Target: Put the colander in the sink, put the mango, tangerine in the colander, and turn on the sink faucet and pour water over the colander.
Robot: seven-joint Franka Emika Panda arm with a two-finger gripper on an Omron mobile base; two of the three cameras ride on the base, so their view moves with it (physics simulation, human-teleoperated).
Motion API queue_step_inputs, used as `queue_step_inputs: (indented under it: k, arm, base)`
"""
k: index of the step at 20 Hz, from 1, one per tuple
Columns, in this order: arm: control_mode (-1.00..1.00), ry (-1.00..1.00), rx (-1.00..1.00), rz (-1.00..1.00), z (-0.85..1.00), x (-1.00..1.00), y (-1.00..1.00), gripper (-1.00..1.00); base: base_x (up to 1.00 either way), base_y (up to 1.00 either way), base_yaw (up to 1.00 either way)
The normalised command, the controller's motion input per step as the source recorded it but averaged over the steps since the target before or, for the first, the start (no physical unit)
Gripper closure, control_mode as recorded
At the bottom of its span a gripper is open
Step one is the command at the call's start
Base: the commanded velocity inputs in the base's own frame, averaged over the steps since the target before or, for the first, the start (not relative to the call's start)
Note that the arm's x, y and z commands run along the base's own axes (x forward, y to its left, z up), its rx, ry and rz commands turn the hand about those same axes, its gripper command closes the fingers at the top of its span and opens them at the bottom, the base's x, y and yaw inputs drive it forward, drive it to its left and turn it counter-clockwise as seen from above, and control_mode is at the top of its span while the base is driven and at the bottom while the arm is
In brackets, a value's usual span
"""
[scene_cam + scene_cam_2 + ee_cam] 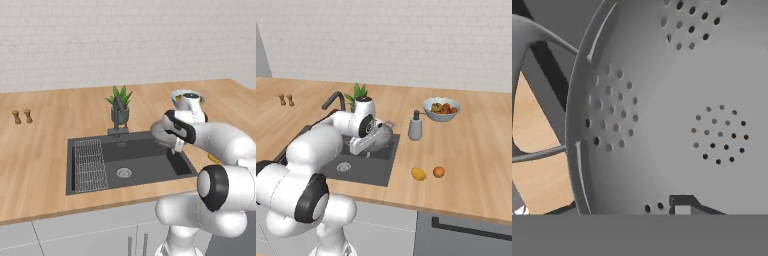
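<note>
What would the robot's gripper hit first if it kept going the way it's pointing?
Probably the colander it grips: its holed inner wall sits right ahead of the gripper. Beyond that lies the sink; depth is unclear.

The white arm holds the round grey perforated metal colander (382, 135) just above the right end of the dark grey recessed sink (378, 167). On the wooden counter (476, 165), the small yellow oblong mango (418, 173) lies just beside the round orange tangerine (439, 172) (apart, not touching). Farther back stand a grey soap dispenser (416, 126) and a pale bowl of mixed fruit (441, 109).
</note>
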Motion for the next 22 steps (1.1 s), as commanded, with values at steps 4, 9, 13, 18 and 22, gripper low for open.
queue_step_inputs:
  k: [4, 9, 13, 18, 22]
  arm:
    - [-1.0, 0.1, 0.0, 0.28, -0.18, 0.0, 0.32, 1.0]
    - [-1.0, 0.1, 0.0, 0.26, -0.31, 0.0, 0.4, 1.0]
    - [-1.0, 0.05, 0.0, 0.26, -0.37, 0.0, 0.39, 1.0]
    - [-1.0, 0.0, 0.02, 0.26, -0.39, 0.0, 0.39, 1.0]
    - [-1.0, -0.02, 0.03, 0.19, -0.28, 0.03, 0.34, 1.0]
  base:
    - [0.0, 0.0, 0.0]
    - [0.0, 0.0, 0.0]
    - [0.0, 0.0, 0.0]
    - [0.0, 0.0, 0.0]
    - [0.0, 0.0, 0.0]
